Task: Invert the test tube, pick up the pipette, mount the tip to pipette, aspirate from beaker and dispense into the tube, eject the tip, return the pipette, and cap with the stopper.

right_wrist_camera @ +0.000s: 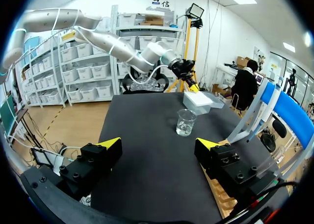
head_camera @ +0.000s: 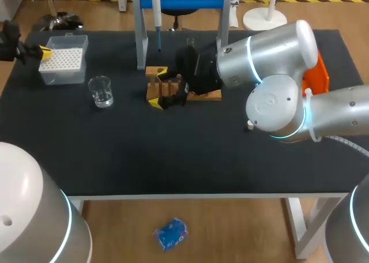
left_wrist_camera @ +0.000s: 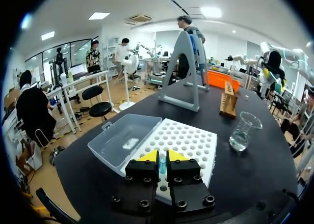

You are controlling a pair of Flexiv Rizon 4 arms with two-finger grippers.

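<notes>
While the right pincer (head_camera: 159, 88) stands wide open at the wooden rack (head_camera: 214, 95), with the test tube (head_camera: 190, 43) showing just past it, a skewed closing could shove the rack or tip the glass. The left pincer (left_wrist_camera: 162, 157), drawn nearly together, hangs over the tip box (left_wrist_camera: 196, 140).

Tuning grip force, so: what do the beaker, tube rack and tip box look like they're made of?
Beaker: clear and glossy, see-through walls; glass or clear plastic, can't tell which. Tube rack: matte tan-brown, looks like bare wood. Tip box: opaque white tray full of holes, with a see-through hinged lid; probably moulded plastic.
</notes>
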